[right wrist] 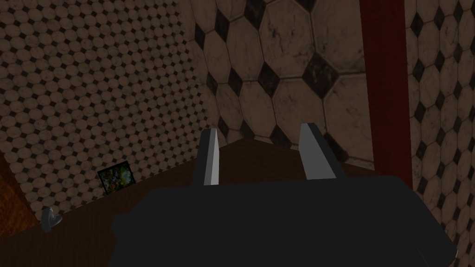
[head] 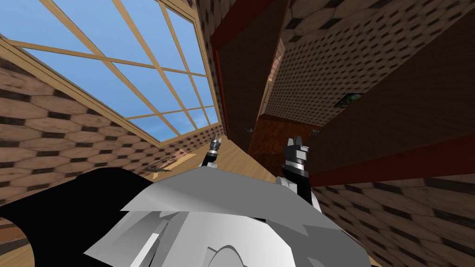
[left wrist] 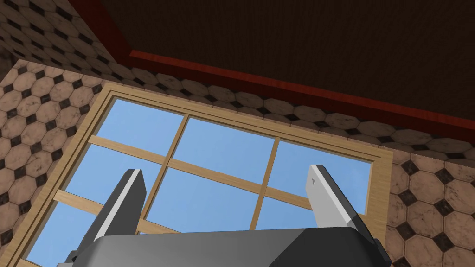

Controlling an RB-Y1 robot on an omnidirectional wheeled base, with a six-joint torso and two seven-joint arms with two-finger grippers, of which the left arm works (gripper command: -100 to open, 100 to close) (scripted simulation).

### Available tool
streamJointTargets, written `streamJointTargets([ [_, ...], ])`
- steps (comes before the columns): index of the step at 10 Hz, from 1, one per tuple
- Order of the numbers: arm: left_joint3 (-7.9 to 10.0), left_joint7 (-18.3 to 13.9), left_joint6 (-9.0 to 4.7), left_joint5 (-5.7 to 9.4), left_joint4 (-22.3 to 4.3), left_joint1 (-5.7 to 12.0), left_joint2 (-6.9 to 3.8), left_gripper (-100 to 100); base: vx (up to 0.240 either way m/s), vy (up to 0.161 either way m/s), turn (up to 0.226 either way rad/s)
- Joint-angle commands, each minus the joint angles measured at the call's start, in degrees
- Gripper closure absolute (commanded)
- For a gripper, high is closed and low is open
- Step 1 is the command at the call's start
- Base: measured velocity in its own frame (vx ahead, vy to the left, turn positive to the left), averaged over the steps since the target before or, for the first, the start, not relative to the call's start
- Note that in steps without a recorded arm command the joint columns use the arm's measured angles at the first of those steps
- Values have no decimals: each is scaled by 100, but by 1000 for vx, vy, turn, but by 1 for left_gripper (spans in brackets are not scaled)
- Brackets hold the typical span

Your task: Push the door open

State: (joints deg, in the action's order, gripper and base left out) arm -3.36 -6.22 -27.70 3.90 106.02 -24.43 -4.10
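We hold the right gripper [right wrist: 259, 130] close to the dark brown door [right wrist: 162, 187], fingers parted, empty; its handle [right wrist: 48, 218] sits aside. Left gripper [left wrist: 226, 170]: fingers spread, empty.

We log our right claw [right wrist: 259, 130]: fingers [right wrist: 209, 157] parted, nothing between. Behind the fingers: dark brown door [right wrist: 162, 183]. On it, well off to one side of the claw: grey handle [right wrist: 48, 219]. Above the handle: small framed picture [right wrist: 116, 178] on the tiled wall [right wrist: 93, 83]. Beyond the opposite finger: red frame strip [right wrist: 385, 92].

The dark brown door [head: 394, 116], with a small grey handle [head: 316, 132], seems to stand partly open.
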Motion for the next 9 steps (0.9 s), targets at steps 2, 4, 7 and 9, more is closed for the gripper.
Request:
streamJointTargets([
  [2, -120, 27, -142, -47, -409, 124, -27, -100, 96, 4, -91],
  [4, -208, 43, -226, -80, -692, 213, -53, -100, 95, 13, -86],
  [7, -344, 66, -355, -130, -1130, 350, -84, -100, 93, 16, -102],
  [9, -435, 82, -442, -164, -1422, 442, -102, -100, 120, 18, -90],
])
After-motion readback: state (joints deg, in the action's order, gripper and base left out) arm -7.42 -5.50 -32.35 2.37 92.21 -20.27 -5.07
